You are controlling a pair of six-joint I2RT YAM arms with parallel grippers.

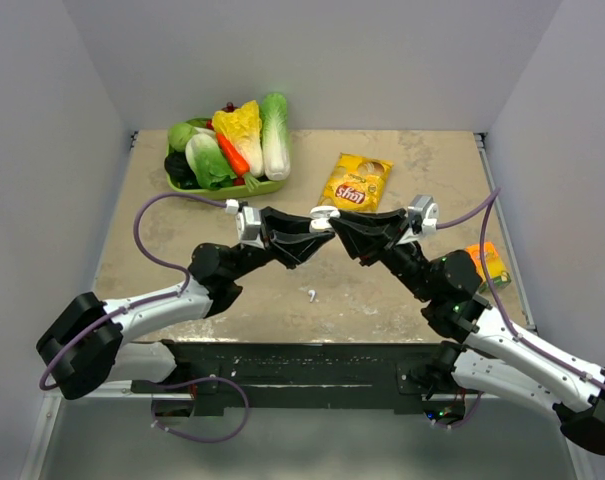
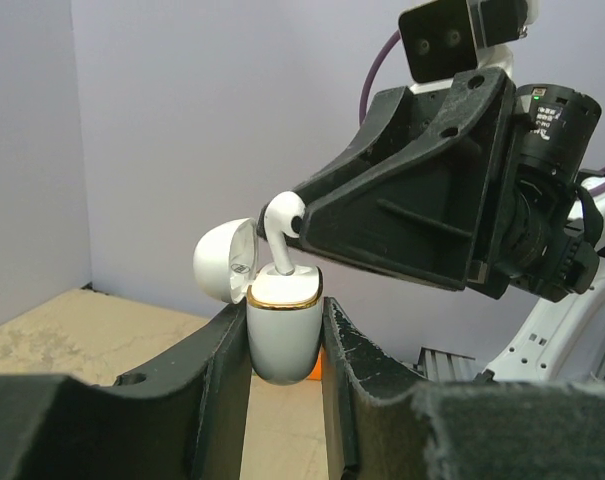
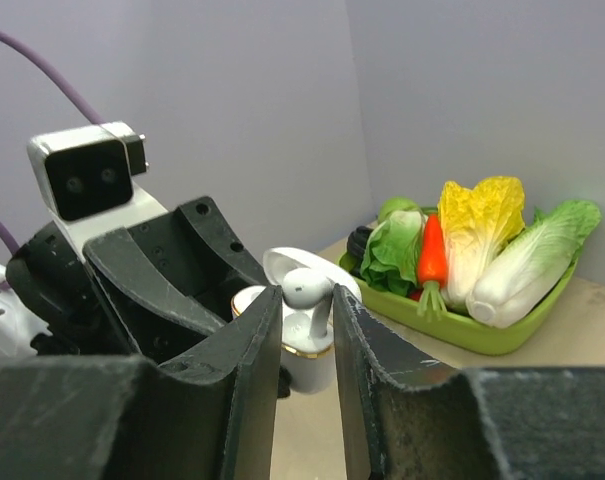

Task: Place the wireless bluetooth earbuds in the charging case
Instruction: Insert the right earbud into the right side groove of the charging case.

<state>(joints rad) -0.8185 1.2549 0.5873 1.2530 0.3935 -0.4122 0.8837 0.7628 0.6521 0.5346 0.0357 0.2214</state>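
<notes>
White earbud (image 2: 282,222) stem-down in the mouth of the open charging case (image 2: 284,335), both lifted above the table (image 1: 402,290)

The bud's stem dips into the gold-rimmed top of the case while its rounded head stands clear above the rim; the lid (image 2: 225,262) hangs tipped back to one side; the right gripper (image 3: 307,300) pinches the bud's head between its two fingers; the left gripper (image 2: 282,315) is clamped on the case body, holding it upright; the two grippers meet tip to tip over the middle of the table; a second earbud (image 1: 312,296) lies on the table nearer the arm bases; farther back sit a yellow chip bag (image 1: 356,182) and a green tray (image 1: 252,188) of vegetables (image 1: 237,135); an orange pack (image 1: 489,262) lies by the right edge.
</notes>
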